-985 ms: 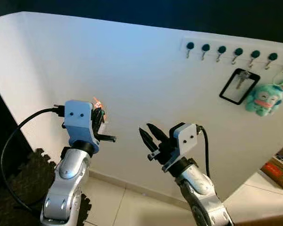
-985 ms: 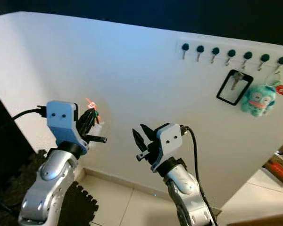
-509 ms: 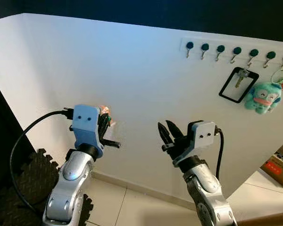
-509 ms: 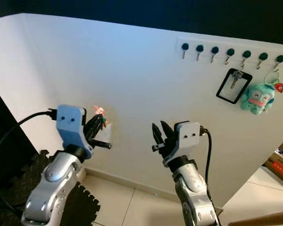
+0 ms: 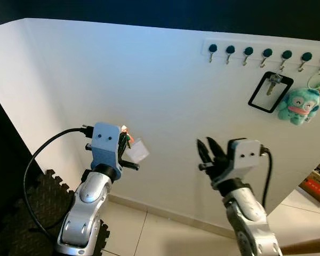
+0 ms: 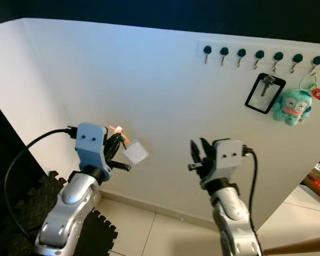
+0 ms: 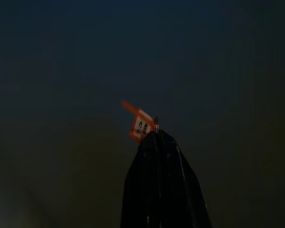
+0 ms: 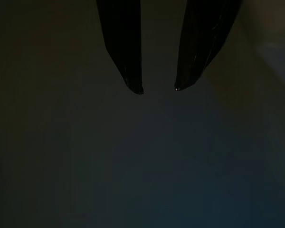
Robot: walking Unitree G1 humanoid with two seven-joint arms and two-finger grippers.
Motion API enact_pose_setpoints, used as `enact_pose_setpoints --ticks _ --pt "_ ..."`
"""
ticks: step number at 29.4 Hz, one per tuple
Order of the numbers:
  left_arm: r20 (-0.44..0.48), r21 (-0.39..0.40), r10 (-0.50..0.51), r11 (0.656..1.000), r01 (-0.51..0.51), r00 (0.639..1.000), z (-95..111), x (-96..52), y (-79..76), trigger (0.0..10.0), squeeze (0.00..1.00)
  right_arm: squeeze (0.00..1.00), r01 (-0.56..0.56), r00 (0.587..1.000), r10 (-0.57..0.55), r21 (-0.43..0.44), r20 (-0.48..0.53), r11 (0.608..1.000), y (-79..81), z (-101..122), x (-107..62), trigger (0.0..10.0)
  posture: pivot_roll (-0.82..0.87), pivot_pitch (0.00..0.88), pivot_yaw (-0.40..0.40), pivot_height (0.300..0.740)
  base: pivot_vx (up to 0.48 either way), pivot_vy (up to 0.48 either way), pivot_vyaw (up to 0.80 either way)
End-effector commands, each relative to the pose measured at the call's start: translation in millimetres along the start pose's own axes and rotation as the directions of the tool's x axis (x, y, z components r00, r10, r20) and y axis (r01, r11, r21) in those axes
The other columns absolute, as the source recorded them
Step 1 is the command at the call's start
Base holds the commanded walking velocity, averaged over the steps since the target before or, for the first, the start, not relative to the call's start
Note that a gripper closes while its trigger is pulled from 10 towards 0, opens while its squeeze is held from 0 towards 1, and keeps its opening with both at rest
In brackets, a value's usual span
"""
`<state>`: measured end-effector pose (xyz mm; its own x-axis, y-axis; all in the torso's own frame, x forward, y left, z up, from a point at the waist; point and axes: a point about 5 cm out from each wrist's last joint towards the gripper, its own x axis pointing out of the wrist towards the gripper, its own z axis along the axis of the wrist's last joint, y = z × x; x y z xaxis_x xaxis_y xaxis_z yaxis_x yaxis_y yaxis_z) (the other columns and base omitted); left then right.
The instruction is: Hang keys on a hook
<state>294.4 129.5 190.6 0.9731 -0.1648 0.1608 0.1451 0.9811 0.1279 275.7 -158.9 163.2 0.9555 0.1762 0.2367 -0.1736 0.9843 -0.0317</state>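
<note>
Shifted rightward and a little lower against the white wall (image 5: 96,69) compared with a second ago, both arms, with little of that down to the head camera turning. Left gripper (image 5: 129,154) pinched together on the keys (image 5: 126,140), with a pale tag (image 5: 137,151) hanging just beside the fingertips and an orange tag (image 7: 140,126) poking out in the left wrist view. Right gripper (image 5: 209,153) empty, fingers (image 8: 128,61) apart. Hook rail (image 5: 266,53) well apart, high to the right; two hooks taken by a card holder (image 5: 270,92) and a plush toy (image 5: 298,105). Likely trouble: ring hidden inside the pinch and missing the free hook (image 5: 212,52); keys slipping from the narrow grip during the reach; swinging tag snagging a neighbouring hook.
</note>
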Motion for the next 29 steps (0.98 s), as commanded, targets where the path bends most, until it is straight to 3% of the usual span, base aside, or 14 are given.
enact_pose_setpoints --ticks 1,7,10,23,29 --pt "-0.005 0.022 0.051 0.998 -0.051 0.999 -8 -2.8 6.5 10.0 0.0 0.0 0.045 0.998 -0.047 -0.03 -0.052 0.999 -9.4 -13 -10.2 10.0 -0.01 0.112 0.041 0.74 0.0 0.0 0.0" --pt "-0.038 0.053 0.118 0.992 -0.116 0.992 -23 -11.1 19.3 10.0 0.0 0.0 0.07 0.995 -0.073 -0.041 -0.075 0.997 -12.4 -18 -17.9 10.0 -0.04 0.117 0.04 0.74 0.0 0.0 0.0" --pt "-0.052 0.054 0.169 0.985 -0.166 0.984 -31 -13.7 30.2 10.0 0.0 0.0 0.01 0.999 -0.012 -0.053 -0.038 0.999 -0.6 -8 -10.2 10.0 -0.05 0.12 0.022 0.74 0.0 0.0 0.0" --pt "-0.013 0.059 0.175 0.983 -0.174 0.984 -26 -8.1 29.1 10.0 0.0 0.0 -0.031 0.999 0.03 -0.046 -0.019 0.998 6.4 -3 -4.2 10.0 -0.05 0.125 -0.001 0.74 0.0 0.0 0.0" --pt "-0.003 0.075 0.159 0.984 -0.159 0.987 -26 -6.8 27.9 10.0 0.0 0.0 -0.035 0.999 0.034 -0.04 -0.021 0.999 8.4 -4 -3.8 10.0 -0.04 0.122 0.001 0.74 0.0 -0.414 0.0"
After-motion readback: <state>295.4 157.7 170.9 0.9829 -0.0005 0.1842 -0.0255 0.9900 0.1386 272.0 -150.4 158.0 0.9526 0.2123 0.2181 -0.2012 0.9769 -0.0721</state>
